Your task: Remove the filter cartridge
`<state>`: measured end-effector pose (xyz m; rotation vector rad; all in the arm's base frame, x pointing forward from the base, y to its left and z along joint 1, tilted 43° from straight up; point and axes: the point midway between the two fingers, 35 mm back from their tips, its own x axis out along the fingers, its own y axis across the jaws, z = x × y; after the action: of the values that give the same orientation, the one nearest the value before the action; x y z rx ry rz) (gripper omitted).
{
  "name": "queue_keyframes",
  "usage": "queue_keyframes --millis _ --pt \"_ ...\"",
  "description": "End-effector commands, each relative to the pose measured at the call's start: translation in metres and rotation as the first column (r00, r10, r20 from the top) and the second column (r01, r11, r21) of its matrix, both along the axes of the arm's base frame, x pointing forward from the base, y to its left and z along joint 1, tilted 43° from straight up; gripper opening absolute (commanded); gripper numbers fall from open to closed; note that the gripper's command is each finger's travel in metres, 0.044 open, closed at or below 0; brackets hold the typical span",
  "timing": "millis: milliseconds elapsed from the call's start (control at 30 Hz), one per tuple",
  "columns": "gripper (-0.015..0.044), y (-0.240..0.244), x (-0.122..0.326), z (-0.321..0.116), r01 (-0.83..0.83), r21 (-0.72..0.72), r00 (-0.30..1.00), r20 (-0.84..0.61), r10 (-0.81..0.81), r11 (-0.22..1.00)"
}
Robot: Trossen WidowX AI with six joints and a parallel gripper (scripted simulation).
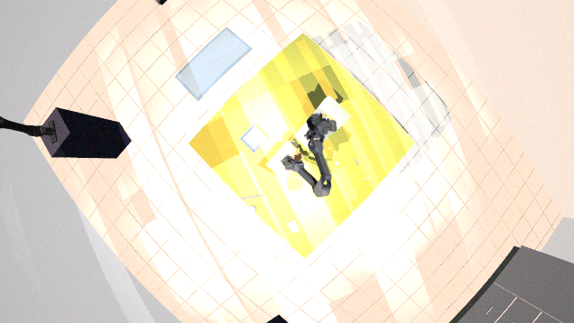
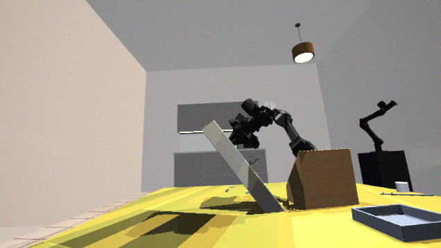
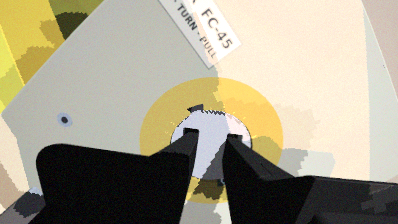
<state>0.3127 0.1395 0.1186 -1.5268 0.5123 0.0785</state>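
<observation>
The gripper (image 1: pixel 326 126) (image 2: pixel 231 139) (image 3: pixel 210 139) was clamped on the cartridge (image 3: pixel 212 127), its fingertips at the two face slots, likely for a turn. The cartridge sat in the panel (image 1: pixel 334 110) (image 2: pixel 229 149) (image 3: pixel 115 80), left of the tray (image 2: pixel 403 229).

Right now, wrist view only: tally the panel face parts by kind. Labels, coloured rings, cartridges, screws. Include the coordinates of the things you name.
Printed labels (image 3: pixel 218 37): 1
Yellow rings (image 3: pixel 160 107): 1
Round cartridges (image 3: pixel 212 131), gripped by the jaws: 1
Screws or screw holes (image 3: pixel 64 119), left of the ring: 1
Total: 4, counting only what shows past the jaws.
</observation>
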Motion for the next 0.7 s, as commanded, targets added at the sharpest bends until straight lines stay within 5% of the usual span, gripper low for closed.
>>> queue_keyframes --millis 0,667 --pt "0.0000 -0.0018 0.0039 -0.0018 0.055 0.144 0.998 0.030 -0.060 0.988" --pt "0.0000 -0.0017 0.0036 -0.0017 0.199 0.707 0.931 0.080 -0.357 0.679"
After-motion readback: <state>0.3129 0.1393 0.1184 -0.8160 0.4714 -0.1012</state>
